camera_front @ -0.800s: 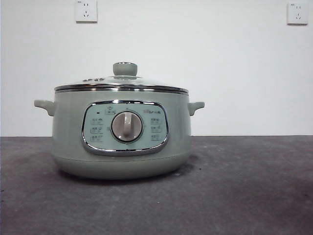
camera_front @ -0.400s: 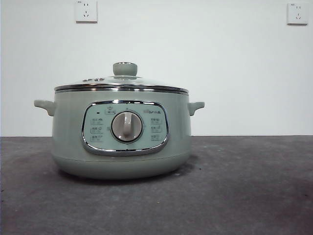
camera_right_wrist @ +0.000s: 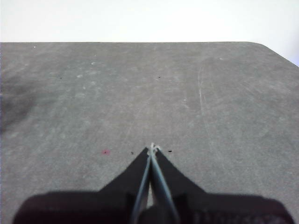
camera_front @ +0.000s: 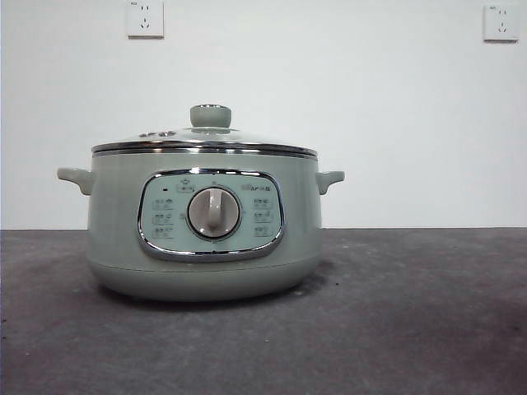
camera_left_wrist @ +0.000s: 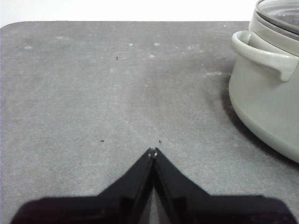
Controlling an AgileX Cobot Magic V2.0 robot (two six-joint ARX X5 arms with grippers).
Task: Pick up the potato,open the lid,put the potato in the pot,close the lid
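The sage-green pot point(camera_front: 115, 222) stands on the grey table, left of centre in the front view. Its glass lid point(camera_front: 206, 140) with the green knob point(camera_front: 211, 115) sits shut on the chrome rim. One side handle and part of the pot point(camera_left_wrist: 266, 88) show in the left wrist view. My left gripper point(camera_left_wrist: 153, 151) is shut over bare mat, apart from the pot. Over bare mat as well, my right gripper point(camera_right_wrist: 153, 147) is shut with nothing in it. The potato is out of view.
The grey mat point(camera_front: 412, 313) spreads to the right of the pot. Two wall sockets point(camera_front: 145, 18) hang on the white wall behind. The mat's rounded corners point(camera_left_wrist: 14, 25) show in both wrist views.
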